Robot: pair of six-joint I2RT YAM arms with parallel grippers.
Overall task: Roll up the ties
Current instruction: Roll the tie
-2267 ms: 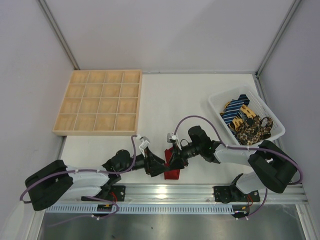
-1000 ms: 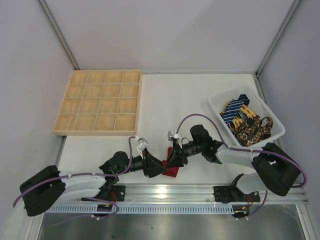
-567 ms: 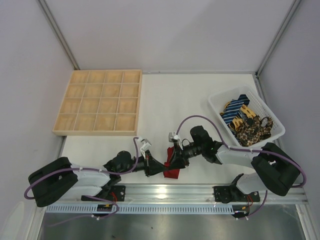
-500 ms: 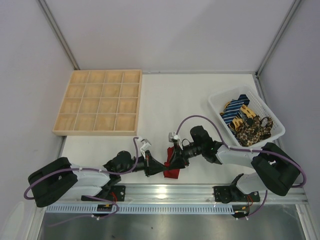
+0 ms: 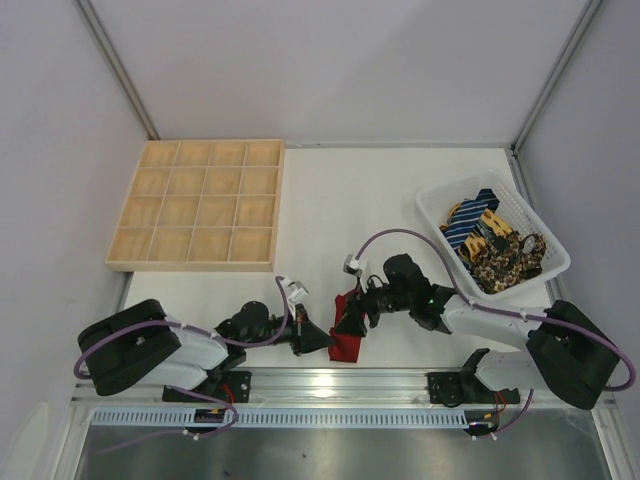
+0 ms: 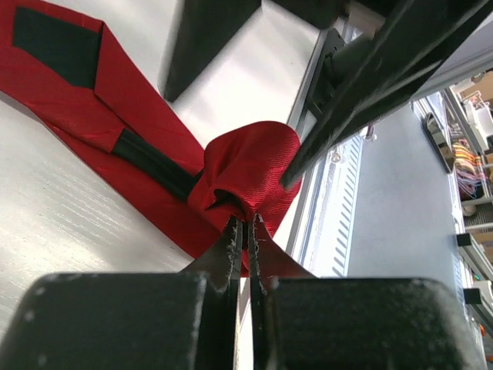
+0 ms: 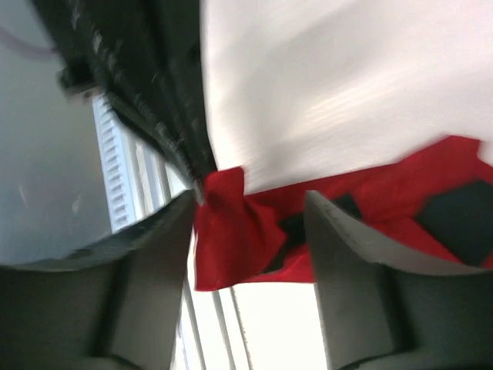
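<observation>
Red fabric of the tie (image 6: 246, 173) is pinched in the left gripper (image 6: 243, 231), jaws pressed together on a bunched fold, evidently anchoring the roll. Right gripper (image 7: 250, 231) straddles it, jaws spread, near the table (image 5: 380, 190) front edge.

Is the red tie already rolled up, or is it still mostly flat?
Mostly flat. In the left wrist view only one end of the red tie is bunched into a small loop, pinched by the left hand; the rest lies spread.
</observation>
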